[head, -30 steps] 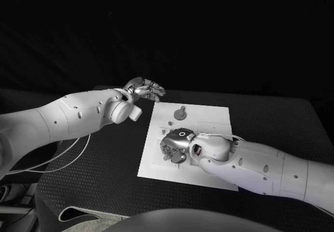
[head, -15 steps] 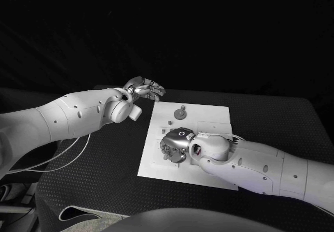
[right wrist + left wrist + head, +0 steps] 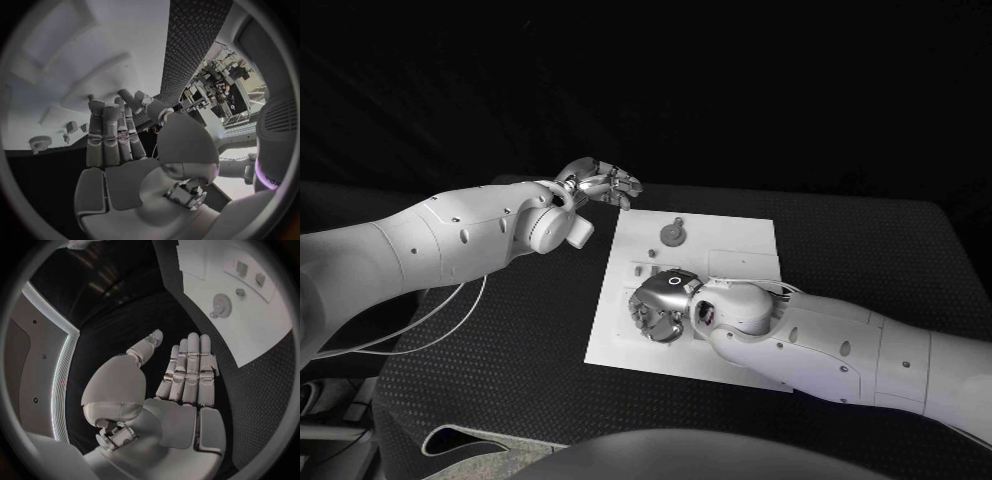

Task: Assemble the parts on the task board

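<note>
Under the right hand (image 3: 661,305), which lies palm-down on the board (image 3: 733,240) with fingers together and whatever it grips hidden, small parts could be knocked loose if it slides, while the left hand (image 3: 596,185), flat and empty, hovers beyond the geared part (image 3: 675,235).

Head cam looks down; wrist cams sit close behind hands; all share task board (image 3: 697,290).
</note>
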Tool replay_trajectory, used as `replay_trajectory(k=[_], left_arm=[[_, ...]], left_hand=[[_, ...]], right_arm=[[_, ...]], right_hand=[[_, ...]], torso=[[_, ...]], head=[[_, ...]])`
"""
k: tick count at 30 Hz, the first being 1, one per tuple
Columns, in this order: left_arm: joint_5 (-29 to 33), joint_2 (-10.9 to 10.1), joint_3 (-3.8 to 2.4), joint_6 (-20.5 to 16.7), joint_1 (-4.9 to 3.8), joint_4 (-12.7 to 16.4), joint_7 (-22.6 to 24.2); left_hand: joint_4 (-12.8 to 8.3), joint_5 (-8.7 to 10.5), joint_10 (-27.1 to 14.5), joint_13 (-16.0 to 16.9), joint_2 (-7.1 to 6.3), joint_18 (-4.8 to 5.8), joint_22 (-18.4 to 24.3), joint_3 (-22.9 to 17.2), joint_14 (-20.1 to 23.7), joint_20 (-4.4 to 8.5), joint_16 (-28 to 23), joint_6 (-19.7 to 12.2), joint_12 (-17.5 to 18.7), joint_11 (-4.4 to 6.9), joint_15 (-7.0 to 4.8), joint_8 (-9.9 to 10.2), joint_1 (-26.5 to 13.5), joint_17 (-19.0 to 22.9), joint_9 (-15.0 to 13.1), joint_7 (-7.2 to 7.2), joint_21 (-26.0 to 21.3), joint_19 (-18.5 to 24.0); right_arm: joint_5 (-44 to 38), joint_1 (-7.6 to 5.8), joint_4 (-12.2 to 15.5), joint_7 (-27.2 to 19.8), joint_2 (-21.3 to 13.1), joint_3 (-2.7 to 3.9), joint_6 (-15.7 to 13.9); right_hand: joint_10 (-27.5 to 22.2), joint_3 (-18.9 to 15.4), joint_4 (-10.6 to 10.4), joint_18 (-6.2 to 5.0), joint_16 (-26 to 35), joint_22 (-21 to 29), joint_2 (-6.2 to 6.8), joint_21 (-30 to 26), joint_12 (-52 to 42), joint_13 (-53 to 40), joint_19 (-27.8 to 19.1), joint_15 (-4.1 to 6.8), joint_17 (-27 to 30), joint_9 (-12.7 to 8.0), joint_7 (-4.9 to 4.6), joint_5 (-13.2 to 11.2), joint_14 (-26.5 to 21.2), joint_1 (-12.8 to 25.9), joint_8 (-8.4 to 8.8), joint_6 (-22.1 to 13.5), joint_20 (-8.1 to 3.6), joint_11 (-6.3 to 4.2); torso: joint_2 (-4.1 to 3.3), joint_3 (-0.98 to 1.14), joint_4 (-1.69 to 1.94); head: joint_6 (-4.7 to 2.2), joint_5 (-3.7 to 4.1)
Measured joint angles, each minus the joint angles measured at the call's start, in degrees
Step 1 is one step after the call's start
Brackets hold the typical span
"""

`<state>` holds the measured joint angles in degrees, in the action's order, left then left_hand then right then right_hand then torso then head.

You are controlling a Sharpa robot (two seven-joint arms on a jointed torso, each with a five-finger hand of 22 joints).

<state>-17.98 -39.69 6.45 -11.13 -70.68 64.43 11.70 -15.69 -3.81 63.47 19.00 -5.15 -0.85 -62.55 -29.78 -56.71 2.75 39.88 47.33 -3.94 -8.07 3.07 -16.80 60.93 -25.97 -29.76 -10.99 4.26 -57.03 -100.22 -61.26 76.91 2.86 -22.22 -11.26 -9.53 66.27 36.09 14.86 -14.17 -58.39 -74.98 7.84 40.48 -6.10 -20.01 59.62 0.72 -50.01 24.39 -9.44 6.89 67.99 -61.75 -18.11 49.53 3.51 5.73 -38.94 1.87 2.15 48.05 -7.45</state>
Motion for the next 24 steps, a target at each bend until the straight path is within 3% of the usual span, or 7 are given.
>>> replay_trajectory(k=[5,24], left_arm=[[0.0,0.0,0.0,0.07,0.0,0.01,-0.01],[0.0,0.04,0.0,0.18,0.0,-0.1,-0.02]], left_hand=[[0.0,0.0,0.0,0.0,0.0,-0.01,0.0,0.0,0.0,0.0,-0.22,0.0,0.0,0.0,0.0,0.0,0.0,-0.03,0.0,-0.01,0.0,0.0],[0.0,0.0,0.0,-0.05,0.0,0.0,0.0,0.0,0.0,0.0,-0.22,0.03,0.0,0.0,0.0,0.0,0.0,-0.14,0.05,-0.03,0.0,0.0]], right_arm=[[0.64,-0.03,-0.3,0.01,-0.25,0.01,-0.25],[2.72,-0.03,-0.05,-0.09,-0.56,0.02,-4.0]], right_hand=[[-0.76,-0.69,-0.54,-0.09,-1.03,0.0,0.99,0.01,0.43,0.08,-0.9,-0.38,-0.11,-0.4,-0.3,0.0,-1.4,0.12,0.49,-1.71,0.3,0.41],[-1.85,-1.23,-1.1,-0.11,-2.3,0.0,1.64,0.46,1.03,0.07,-1.81,-0.82,0.26,-0.62,-0.59,0.0,-2.87,-0.14,0.49,-2.4,0.79,0.87]], torso=[[0.01,-0.01,-0.01],[0.01,0.04,-0.03]], head=[[-0.13,0.17],[-0.44,0.59]])
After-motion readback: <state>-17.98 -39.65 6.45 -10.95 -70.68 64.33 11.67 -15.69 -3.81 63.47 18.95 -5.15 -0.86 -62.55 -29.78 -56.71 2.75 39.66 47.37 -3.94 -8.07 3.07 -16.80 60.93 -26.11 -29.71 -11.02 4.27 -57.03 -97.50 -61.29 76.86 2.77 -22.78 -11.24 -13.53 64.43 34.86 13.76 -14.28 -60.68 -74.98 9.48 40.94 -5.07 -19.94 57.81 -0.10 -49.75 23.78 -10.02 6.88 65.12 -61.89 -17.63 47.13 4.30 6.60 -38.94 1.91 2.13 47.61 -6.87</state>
